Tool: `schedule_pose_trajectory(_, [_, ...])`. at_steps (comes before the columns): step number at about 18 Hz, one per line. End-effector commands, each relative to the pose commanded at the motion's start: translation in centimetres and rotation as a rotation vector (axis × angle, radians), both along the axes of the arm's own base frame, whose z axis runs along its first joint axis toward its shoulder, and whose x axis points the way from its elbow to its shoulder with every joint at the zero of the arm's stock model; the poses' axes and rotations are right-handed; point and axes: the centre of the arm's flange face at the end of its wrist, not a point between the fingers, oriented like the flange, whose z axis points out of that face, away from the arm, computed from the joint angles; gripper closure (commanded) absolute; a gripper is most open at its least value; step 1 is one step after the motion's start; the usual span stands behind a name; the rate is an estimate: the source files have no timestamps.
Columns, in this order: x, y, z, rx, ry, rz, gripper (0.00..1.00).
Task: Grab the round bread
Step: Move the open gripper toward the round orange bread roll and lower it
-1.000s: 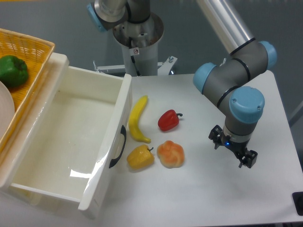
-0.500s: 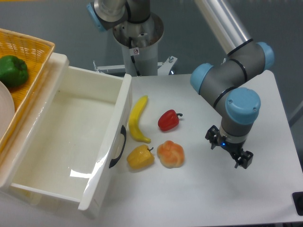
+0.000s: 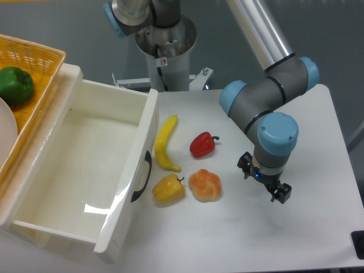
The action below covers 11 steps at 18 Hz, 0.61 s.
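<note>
Across the white desk (image 3: 318,227) your end effector (image 3: 265,180), fingers spread and empty, had slid left toward the bread (image 3: 205,185), so you were still approaching, not grasping.

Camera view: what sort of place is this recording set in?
Likely a robotics lab tabletop: a white table carrying the arm's pedestal, with toy-like food such as the round bread beside an open white drawer.
</note>
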Motion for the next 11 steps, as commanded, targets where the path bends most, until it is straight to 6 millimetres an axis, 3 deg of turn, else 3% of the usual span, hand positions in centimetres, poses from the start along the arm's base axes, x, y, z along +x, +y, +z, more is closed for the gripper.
schedule_pose_trajectory(3, [0.5, 0.8, -0.4, 0.018, 0.006, 0.062, 0.00])
schedule_pose_trajectory(5, [1.3, 0.9, -1.1, 0.042, -0.022, 0.198, 0.00])
schedule_pose_trajectory(11, [6.6, 0.9, -3.8, 0.050, -0.129, 0.205, 0.00])
